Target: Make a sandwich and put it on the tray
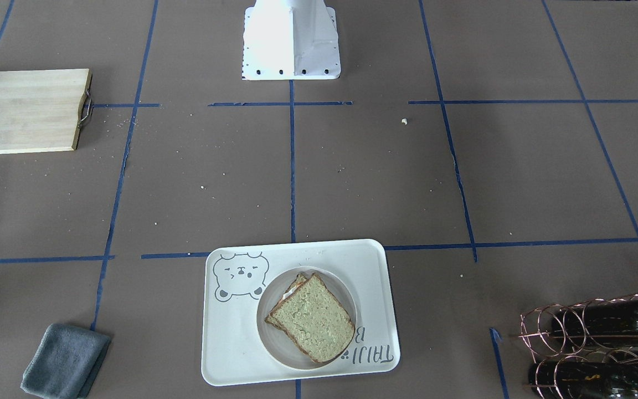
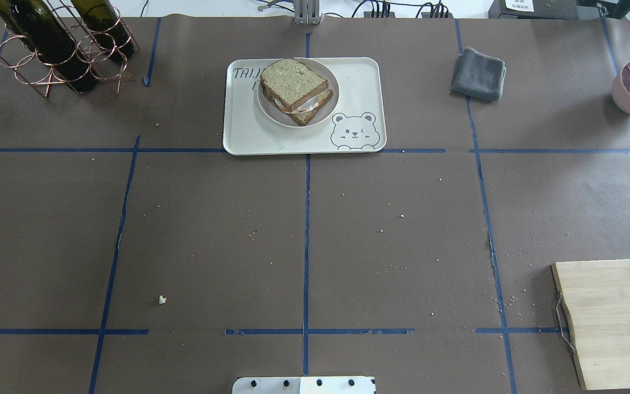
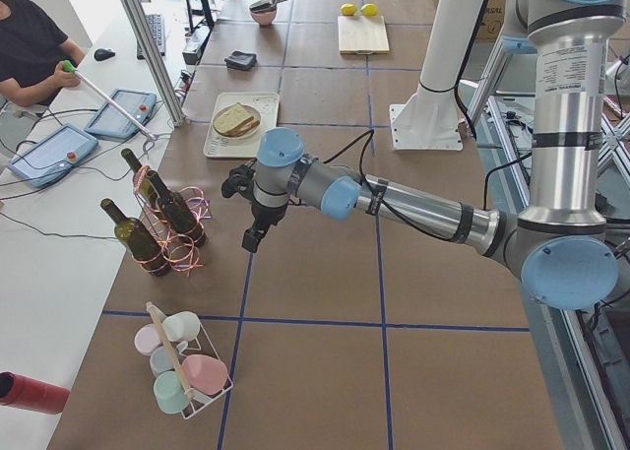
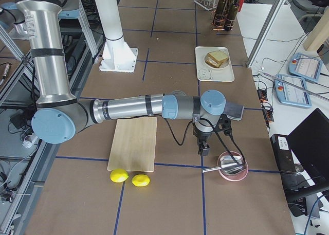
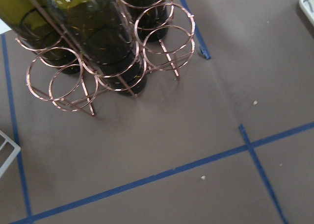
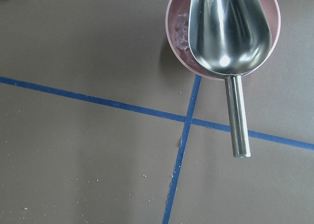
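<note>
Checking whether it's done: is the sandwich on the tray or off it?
On it. The sandwich lies on a small round plate, and that plate sits inside the tray rim.

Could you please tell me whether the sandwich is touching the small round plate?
Touching. The overhead view shows the sandwich lying flat on the plate, its lower slice resting on the plate's surface inside the rim.

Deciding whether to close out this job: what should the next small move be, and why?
Probably nothing more on the food. The sandwich sits assembled on the plate inside the tray, and neither gripper is near it: the left gripper hangs by the wine rack, the right gripper by the pink bowl. I'd simply park both arms.
</note>
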Motion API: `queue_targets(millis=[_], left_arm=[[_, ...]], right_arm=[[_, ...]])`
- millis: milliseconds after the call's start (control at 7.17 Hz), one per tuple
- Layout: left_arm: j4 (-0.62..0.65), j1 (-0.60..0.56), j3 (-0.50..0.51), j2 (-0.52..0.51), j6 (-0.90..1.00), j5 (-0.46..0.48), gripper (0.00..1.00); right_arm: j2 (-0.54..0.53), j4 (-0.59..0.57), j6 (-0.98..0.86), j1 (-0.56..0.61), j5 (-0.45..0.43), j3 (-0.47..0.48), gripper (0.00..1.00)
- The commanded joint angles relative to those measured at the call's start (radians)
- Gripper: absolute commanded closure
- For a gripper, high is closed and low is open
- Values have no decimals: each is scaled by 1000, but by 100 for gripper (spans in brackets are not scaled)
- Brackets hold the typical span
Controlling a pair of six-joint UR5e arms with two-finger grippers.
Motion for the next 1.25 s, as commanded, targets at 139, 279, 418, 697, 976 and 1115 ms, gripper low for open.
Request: queue_targets(millis=[139,279,418,697,976,1115], left_arm=[[24,-27,140,8,28,47,0],[104,-54,142,11,36,46,0],[209,-102,131,3,39,24,0],[279,-117,137,14,114,-69,0],[278,-117,140,19,117,-88,0],[279,-119,136,20,117,-88,0]], right_arm=[[-51,-2,24,5,45,-1,0],[-91,-2,24,10,94,2,0],[-109,-2,23,36,129,2,0],[-114,0,21,51,126,4,0],[-111,1,18,57,122,7,0],[-113,1,18,58,120,5,0]])
